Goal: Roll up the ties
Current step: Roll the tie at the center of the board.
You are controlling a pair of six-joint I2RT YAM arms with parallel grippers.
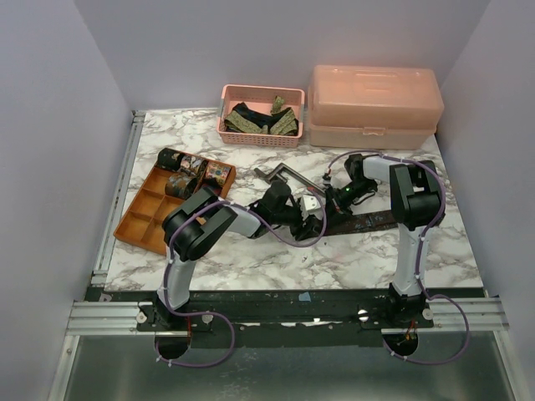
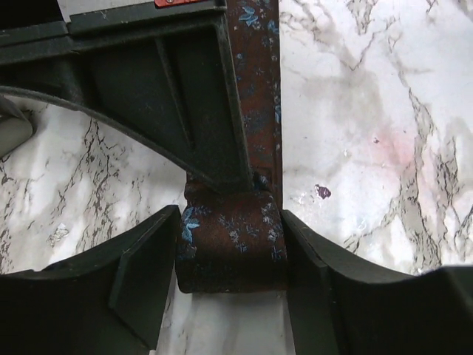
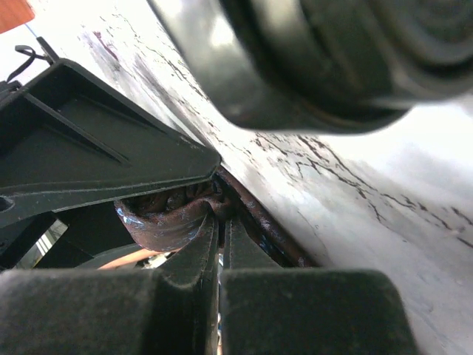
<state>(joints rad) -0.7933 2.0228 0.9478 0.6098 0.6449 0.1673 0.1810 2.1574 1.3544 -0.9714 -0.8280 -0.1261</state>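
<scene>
A brown tie (image 2: 259, 111) with small blue flowers lies flat along the marble table (image 1: 351, 259) near the middle, and its near end is wound into a short coil (image 2: 230, 240). The rolling looks barely begun, since most of the strip runs away unrolled. The left gripper (image 2: 230, 255) has its 2 fingers (image 2: 148, 274) set either side of the coil, each against one end of it. That placement probably keeps the turns square so the roll does not slide sideways. Whether those fingers are squeezing or only bracketing the coil cannot be told from the wrist view. The right gripper (image 3: 221, 237) comes in from the opposite side with its jaws pressed together, tips down on the strip just where it leaves the coil. Most likely it is pinning the fabric to the table so the next turn winds tight. Whether any cloth is caught between its tips is hidden. At the left of the table an orange tray (image 1: 138, 221) holds several rolled ties (image 1: 188, 171) in its far compartments, so that is presumably where this 1 goes when finished. A pink basket (image 1: 259, 138) at the back holds loose ties (image 1: 263, 119) yet to be done. A grey metal bar (image 1: 280, 174) lies just behind the grippers, and a closed pink box (image 1: 372, 104) stands at the back right, well apart from the work.
</scene>
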